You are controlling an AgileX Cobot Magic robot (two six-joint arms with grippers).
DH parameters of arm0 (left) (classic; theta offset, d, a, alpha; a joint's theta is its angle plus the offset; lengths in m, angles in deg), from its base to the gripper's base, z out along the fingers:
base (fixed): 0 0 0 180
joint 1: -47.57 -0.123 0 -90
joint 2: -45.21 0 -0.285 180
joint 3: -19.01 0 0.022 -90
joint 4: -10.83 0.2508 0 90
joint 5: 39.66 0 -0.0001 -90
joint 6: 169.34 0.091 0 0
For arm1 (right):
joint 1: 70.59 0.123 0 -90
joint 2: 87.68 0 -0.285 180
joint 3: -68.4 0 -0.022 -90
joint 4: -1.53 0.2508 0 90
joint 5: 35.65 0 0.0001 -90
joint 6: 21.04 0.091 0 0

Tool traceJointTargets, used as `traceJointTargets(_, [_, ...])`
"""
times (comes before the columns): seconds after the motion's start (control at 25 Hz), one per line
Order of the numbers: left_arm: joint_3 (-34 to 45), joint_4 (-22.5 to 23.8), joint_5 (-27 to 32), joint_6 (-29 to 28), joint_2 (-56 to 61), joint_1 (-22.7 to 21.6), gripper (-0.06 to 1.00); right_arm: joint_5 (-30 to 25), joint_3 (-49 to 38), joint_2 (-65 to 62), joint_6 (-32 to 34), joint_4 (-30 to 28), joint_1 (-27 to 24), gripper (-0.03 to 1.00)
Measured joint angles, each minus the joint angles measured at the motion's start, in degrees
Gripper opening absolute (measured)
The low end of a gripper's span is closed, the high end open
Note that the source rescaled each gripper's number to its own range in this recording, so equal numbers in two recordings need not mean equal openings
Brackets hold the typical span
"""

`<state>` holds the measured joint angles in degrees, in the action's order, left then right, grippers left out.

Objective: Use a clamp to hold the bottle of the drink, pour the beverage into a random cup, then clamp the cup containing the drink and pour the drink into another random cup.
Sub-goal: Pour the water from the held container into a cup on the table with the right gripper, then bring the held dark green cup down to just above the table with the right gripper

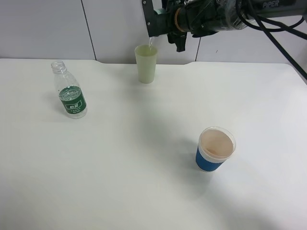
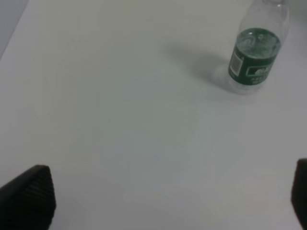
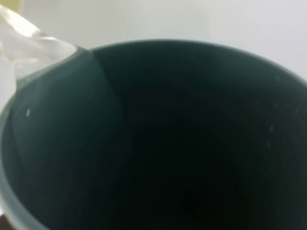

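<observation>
- Teal tumbler, seen from the right wrist, fills nearly the whole picture: its dark inside faces the camera and its rim is tipped, with clear beverage running over the lip at one side.
- From the high camera the teal tumbler itself is hidden behind the dark right arm at the back of the bench; only a thin clear stream shows, falling from the arm's end into the pale yellow-green tumbler.
- Pale yellow-green tumbler stands upright at the far edge of the bench, directly under the stream.
- Right claw: its fingers do not show in any view; it is closed, and with the teal tumbler's mouth right against the wrist camera, it holds that tumbler.
- Bottle stands upright and uncapped on the left part of the bench, well apart from both tumblers, with some clear liquid at the level of its dark green label.
- Left claw hangs over bare bench, spread wide and holding nothing; its two dark fingertips sit at the picture's opposite lower corners, with the bottle well beyond them.
- Blue-sleeved paper cup stands upright nearer the front right, apart from everything else.
</observation>
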<state>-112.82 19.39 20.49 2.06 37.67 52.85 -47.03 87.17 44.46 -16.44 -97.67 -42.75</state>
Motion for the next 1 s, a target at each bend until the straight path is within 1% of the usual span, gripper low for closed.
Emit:
traceJointTargets(0.16, [0.0,0.0,0.0,0.0,0.0,0.0,1.00,0.0,0.0,0.0,-0.9,0.0,0.1,0.00])
traceJointTargets(0.24, [0.0,0.0,0.0,0.0,0.0,0.0,1.00,0.0,0.0,0.0,0.3,0.0,0.4,0.00])
traceJointTargets(0.28, [0.0,0.0,0.0,0.0,0.0,0.0,1.00,0.0,0.0,0.0,2.0,0.0,0.5,0.00])
traceJointTargets(0.36, [0.0,0.0,0.0,0.0,0.0,0.0,1.00,0.1,0.0,0.0,6.5,-0.1,0.6,0.00])
traceJointTargets(0.52, [0.0,0.0,0.0,0.0,0.0,0.0,1.00,0.1,0.0,0.0,19.3,0.1,0.6,0.00])
traceJointTargets(0.76, [0.0,0.0,0.0,0.0,0.0,0.0,1.00,0.0,0.0,-0.1,39.0,3.2,0.6,0.00])
traceJointTargets(0.88, [0.0,0.0,0.0,0.0,0.0,0.0,1.00,0.0,0.1,-0.4,45.7,5.1,0.6,0.00])
traceJointTargets(1.0, [0.0,0.0,0.0,0.0,0.0,0.0,1.00,0.0,0.1,-1.2,50.5,7.2,0.6,0.00])
